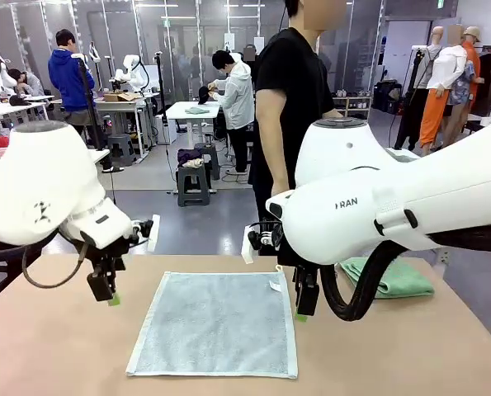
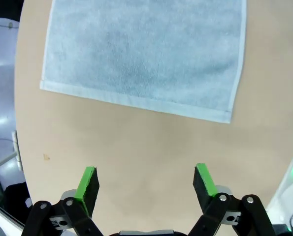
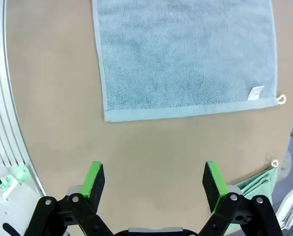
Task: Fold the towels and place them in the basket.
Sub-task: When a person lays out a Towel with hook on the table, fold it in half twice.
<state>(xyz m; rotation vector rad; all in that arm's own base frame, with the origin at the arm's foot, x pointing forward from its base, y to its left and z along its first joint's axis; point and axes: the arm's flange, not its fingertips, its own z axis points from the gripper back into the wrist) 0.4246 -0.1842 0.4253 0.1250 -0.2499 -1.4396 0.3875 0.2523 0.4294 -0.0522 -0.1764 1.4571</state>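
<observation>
Nearest the robot, bare desk (image 1: 55, 346) runs up to the near hem of the grey-blue towel (image 1: 216, 323). The towel lies spread flat in one layer at the middle of the desk, its edges roughly square to the robot. That lay suits a first fold, and I judge none has been made yet.

A little farther in, the two arms flank the cloth. The left gripper (image 1: 105, 290) hangs just off the towel's left edge and the right gripper (image 1: 303, 304) just off its right edge, both pointing down at the desk. This one-per-side stance looks meant for taking two corners at once.

In the left wrist view the fingers (image 2: 89, 184) are spread wide over bare desk, holding nothing, with the towel's hem ahead of them. The right gripper's fingers (image 3: 94, 179) are likewise spread and empty, short of the hem that carries a small white label (image 3: 256, 93) near its corner.

Farther right, beyond the right arm, a green towel (image 1: 389, 279) lies folded on the desk, apart from the working area, probably so it stays out of the way. At the far side a person (image 1: 290, 99) stands behind the desk, not reaching over the cloth.
</observation>
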